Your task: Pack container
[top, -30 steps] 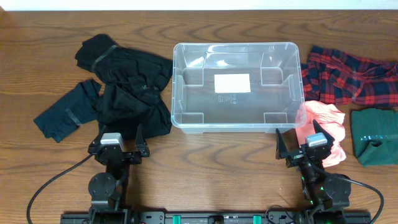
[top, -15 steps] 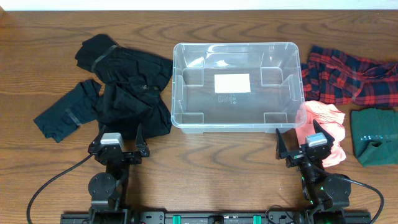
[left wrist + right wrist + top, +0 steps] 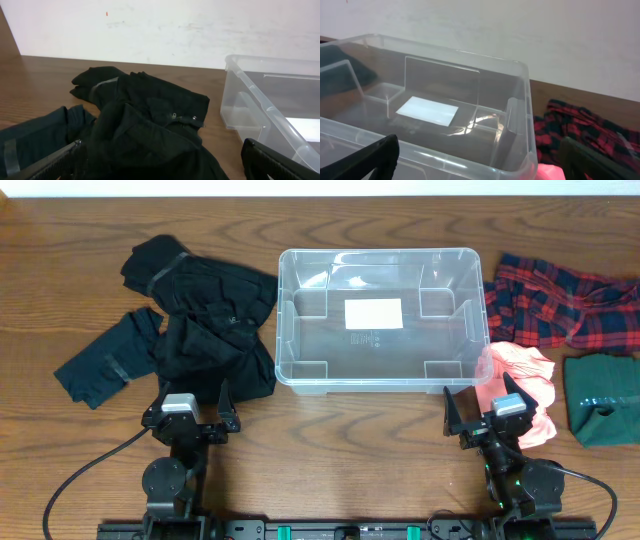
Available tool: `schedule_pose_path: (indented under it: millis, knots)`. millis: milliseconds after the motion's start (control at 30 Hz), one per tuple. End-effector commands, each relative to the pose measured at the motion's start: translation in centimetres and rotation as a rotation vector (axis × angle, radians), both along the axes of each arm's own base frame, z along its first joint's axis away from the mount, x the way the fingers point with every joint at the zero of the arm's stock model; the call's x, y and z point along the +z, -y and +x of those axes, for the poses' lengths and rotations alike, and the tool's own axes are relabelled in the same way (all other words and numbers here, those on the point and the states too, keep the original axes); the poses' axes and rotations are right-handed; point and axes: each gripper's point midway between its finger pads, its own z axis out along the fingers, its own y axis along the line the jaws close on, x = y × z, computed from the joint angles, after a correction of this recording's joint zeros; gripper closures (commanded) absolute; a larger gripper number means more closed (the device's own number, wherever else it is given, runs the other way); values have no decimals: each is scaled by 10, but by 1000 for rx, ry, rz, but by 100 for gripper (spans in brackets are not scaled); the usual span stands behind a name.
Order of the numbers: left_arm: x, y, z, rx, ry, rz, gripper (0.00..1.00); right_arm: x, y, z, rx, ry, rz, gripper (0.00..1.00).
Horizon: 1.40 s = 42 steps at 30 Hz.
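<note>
Wood table [image 3: 320,220] | left gripper [image 3: 192,389] raised, jaws wide | right gripper [image 3: 478,386] alike

Looks like a lab: wooden table [image 3: 330,450], bare white wall [image 3: 175,25]

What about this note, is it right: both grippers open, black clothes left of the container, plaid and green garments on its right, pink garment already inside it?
One thing is wrong: the pink garment lies on the table outside the container, by its right end, as the overhead view shows. The left gripper and right gripper are open, black clothes left, plaid garment and green garment right.
</note>
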Motion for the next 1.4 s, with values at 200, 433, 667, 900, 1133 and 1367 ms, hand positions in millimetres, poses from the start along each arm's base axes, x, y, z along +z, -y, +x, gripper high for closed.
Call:
schedule_pose_path:
  millis: [200,433,667,900,1133,1367]
  knots:
    - [-16,-2,-1,7,-50,19,2,-1,4,0,-16,2,-10,1]
    - [-16,-8,-1,40,-51,23,2,-1,4,0,-16,2,-10,1]
    - [-16,-4,-1,17,-50,21,2,-1,4,0,-16,2,-10,1]
    - [-1,-4,1,18,10,26,2,-1,4,0,-16,2,-10,1]
    - [42,-4,-3,19,107,23,2,-1,4,0,-16,2,-10,1]
    - [99,-4,0,20,89,24,2,-1,4,0,-16,2,-10,1]
